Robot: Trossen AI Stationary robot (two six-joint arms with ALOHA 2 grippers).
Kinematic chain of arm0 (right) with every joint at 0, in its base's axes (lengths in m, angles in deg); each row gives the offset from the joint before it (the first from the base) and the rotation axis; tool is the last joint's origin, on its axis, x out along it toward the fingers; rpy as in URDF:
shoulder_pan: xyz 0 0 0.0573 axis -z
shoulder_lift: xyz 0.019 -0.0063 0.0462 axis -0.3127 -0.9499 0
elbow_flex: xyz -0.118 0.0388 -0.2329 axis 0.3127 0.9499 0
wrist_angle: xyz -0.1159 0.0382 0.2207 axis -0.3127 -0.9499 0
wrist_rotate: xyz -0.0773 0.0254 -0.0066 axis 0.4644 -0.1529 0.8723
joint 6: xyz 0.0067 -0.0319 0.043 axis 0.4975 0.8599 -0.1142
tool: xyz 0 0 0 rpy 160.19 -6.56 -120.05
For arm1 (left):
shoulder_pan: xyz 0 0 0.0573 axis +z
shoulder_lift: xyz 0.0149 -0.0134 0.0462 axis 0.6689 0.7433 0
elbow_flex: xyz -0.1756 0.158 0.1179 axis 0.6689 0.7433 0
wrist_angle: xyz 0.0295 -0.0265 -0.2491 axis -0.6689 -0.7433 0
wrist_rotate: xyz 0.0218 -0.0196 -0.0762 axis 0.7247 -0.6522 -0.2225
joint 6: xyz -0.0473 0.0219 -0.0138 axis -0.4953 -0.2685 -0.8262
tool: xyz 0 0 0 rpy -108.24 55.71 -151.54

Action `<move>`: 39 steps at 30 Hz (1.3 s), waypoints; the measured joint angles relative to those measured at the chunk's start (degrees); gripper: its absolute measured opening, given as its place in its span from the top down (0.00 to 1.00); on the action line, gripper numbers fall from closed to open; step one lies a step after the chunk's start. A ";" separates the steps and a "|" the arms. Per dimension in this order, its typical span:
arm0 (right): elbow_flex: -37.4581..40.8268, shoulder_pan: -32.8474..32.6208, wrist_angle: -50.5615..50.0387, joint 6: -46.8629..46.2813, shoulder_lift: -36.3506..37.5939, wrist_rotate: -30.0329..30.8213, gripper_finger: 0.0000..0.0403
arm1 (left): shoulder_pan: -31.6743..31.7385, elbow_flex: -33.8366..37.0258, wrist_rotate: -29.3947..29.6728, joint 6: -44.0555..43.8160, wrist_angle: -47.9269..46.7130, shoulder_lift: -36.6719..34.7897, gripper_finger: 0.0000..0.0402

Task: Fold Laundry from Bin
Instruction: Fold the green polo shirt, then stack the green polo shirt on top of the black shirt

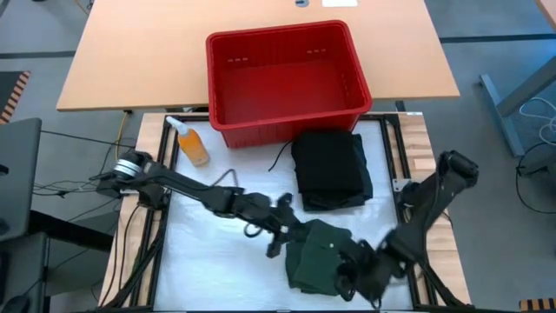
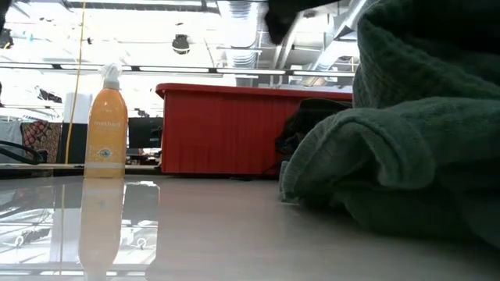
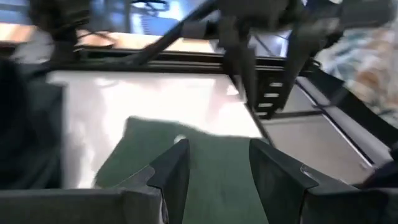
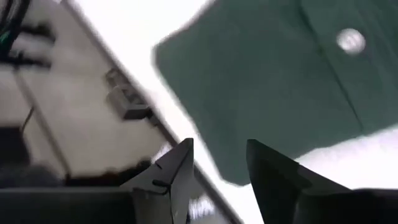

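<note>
From above, the red bin (image 1: pixel 282 83) sits at the far side of the bench (image 1: pixel 217 269) and looks emptied; I see no cloth in it. Just in front of it lies a folded black stack (image 1: pixel 330 169), squared off, I'd say parked there as finished work. An orange bottle (image 1: pixel 191 143) stands near the bin's left corner, out of the way. At the near edge lies the dark green shirt (image 1: pixel 317 256), bunched into a rough packet. The left gripper (image 1: pixel 278 236) hovers at its left edge and the right gripper (image 1: pixel 360 276) at its right, 1 on each side, which suits a fold being pressed or squared.

From bench height, the green shirt (image 2: pixel 391 148) fills the right of the view in thick rolled folds, resting on the white surface. The bin (image 2: pixel 234 129) stands behind it, and the bottle (image 2: pixel 107 121) well to the left.

The left wrist camera looks down on the green cloth (image 3: pixel 205 168). The left gripper (image 3: pixel 217 168) has its fingers parted over it with nothing pinched between them.

The right wrist camera shows the shirt's corner and a pale button (image 4: pixel 350 40). The right gripper (image 4: pixel 217 165) is also spread, released, hanging over the edge of the cloth. My guess is the shirt still needs a tidier fold before joining the stack.
</note>
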 joint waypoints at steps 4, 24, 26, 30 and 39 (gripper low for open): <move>1.45 -5.07 -0.37 -11.85 -3.80 7.99 0.57 | 0.85 -11.50 -5.98 3.46 -6.16 9.06 0.61; 1.59 -11.48 -5.04 -34.06 -10.11 11.25 0.57 | 2.92 -34.13 -6.41 5.64 -47.01 26.73 0.61; 1.78 -10.63 -5.69 -34.04 -9.87 11.21 0.56 | 2.58 -34.11 -5.27 4.80 -47.76 26.02 0.61; 2.22 -8.39 -9.91 -33.96 -9.79 11.11 0.52 | 1.60 -34.11 -3.67 2.39 -47.76 23.26 0.61; 2.13 -8.49 -16.47 -35.55 -4.63 11.59 0.32 | -1.76 -28.38 7.04 -4.13 -48.39 9.92 0.61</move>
